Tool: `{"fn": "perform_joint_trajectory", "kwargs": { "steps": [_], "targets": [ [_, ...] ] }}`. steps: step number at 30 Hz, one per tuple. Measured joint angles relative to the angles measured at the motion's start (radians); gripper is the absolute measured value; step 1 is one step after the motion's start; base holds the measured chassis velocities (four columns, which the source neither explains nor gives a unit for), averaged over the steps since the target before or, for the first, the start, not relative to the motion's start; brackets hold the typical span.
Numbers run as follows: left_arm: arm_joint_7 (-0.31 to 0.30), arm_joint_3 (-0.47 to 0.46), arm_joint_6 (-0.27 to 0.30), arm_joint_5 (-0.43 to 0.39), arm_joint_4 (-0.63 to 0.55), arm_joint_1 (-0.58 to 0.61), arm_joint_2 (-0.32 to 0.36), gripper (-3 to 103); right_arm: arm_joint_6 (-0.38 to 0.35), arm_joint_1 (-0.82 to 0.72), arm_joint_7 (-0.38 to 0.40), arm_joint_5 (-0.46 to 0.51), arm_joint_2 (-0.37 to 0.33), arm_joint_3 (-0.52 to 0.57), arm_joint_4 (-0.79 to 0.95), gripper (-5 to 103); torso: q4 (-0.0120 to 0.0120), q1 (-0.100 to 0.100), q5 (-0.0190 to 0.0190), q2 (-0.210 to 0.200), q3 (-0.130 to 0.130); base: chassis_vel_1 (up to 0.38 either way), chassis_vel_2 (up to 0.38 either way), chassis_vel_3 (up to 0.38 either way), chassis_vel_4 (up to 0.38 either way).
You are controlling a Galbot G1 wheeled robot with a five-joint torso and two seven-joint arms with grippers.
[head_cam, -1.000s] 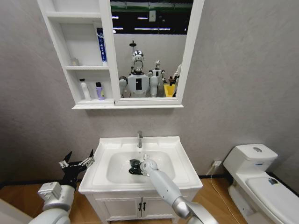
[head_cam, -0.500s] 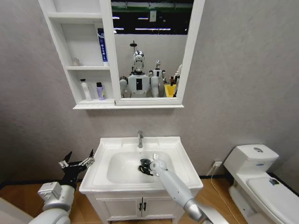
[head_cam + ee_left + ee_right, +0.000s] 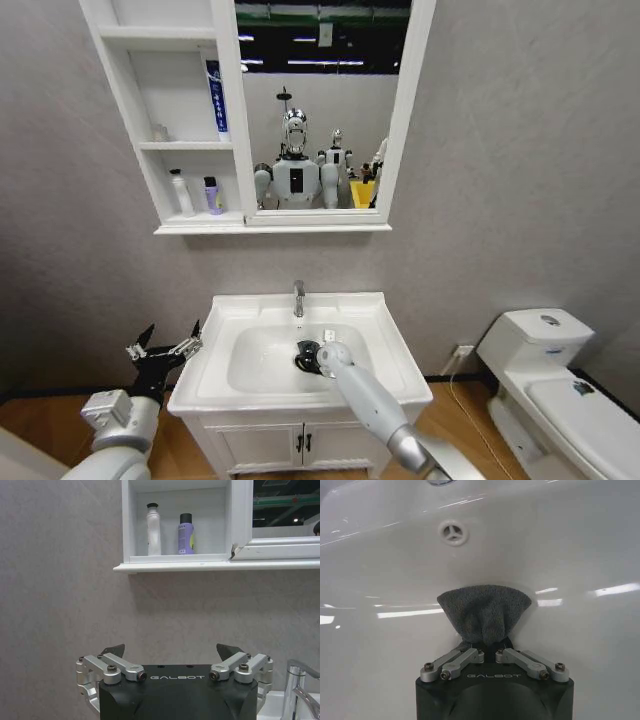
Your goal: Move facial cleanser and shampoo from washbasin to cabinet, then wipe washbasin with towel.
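In the head view the white washbasin (image 3: 385, 335) stands under the cabinet (image 3: 130, 100). My right gripper (image 3: 309, 357) is down in the bowl, shut on the dark grey towel (image 3: 303, 356). The right wrist view has the towel (image 3: 485, 609) bunched between the closed fingers (image 3: 465, 656) and pressed on the bowl's white wall, below the round white drain (image 3: 453, 532). The facial cleanser and shampoo, a white bottle (image 3: 181, 192) and a purple bottle (image 3: 212, 195), stand on the cabinet's lowest shelf. My left gripper (image 3: 165, 348) hangs open left of the basin.
A chrome tap (image 3: 298, 297) rises at the basin's back edge. A blue tube (image 3: 214, 98) stands on the middle shelf beside the mirror (image 3: 320, 120). A white toilet (image 3: 545, 370) is at the right, and the vanity doors (image 3: 300, 442) are below the basin.
My right gripper has slid the towel from the bowl's middle toward the right side. The left arm has stayed where it was.
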Motion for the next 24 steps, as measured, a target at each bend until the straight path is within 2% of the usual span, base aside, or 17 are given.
{"fn": "perform_joint_trajectory", "kwargs": {
  "steps": [5,15,18,24],
  "targets": [
    [0.000,0.000,0.000,0.000,0.000,0.000,0.000,100,0.009,0.018,-0.039,-0.033,0.050,-0.003,-0.045,5,0.0003,0.000,0.0002,0.000,0.000,0.000,0.000,0.000,0.000],
    [0.000,0.000,0.000,0.000,0.000,0.000,0.000,100,0.012,0.020,-0.042,-0.050,0.053,-0.006,-0.058,5,0.0005,0.000,0.0004,0.000,0.000,0.000,0.000,0.000,0.000],
    [0.000,0.000,0.000,0.000,0.000,0.000,0.000,100,0.004,0.008,-0.032,-0.038,0.027,-0.017,-0.024,5,0.0007,0.000,0.0005,0.000,0.000,0.000,0.000,0.000,0.000],
    [0.000,0.000,0.000,0.000,0.000,0.000,0.000,100,-0.027,-0.031,0.053,0.033,-0.079,-0.023,0.084,5,0.0003,0.000,0.0006,0.000,0.000,0.000,0.000,0.000,0.000]
  ]
}}
